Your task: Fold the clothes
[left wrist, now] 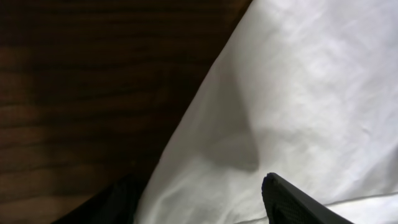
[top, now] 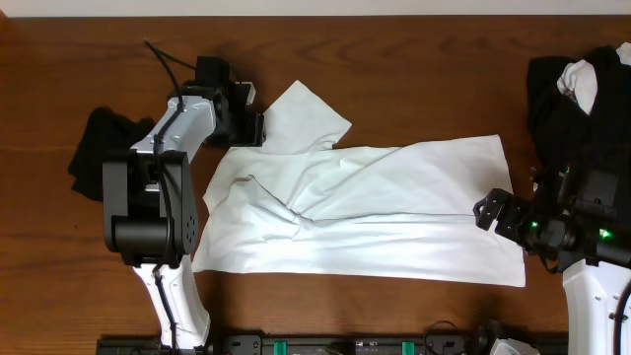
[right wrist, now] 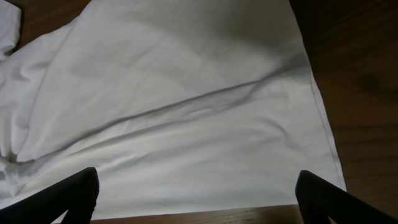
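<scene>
The right claw (top: 486,213) hangs spread wide, gripping nothing, over the 3 o'clock hem of the large white cotton T-shirt (top: 375,207), which lies creased across the middle of the dark brown wooden surface (top: 414,59). The left claw (top: 258,128) sits at the 11 o'clock sleeve, and it's partly open; I cannot tell if it's closing. A shallow pinch would likely drag the bunched ridge and fold it crooked.

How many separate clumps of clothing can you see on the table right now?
3. The white T-shirt lies spread across the middle; a black garment sits at the far left; a black-and-white heap sits at the far right edge. That heap may hide more pieces.
</scene>
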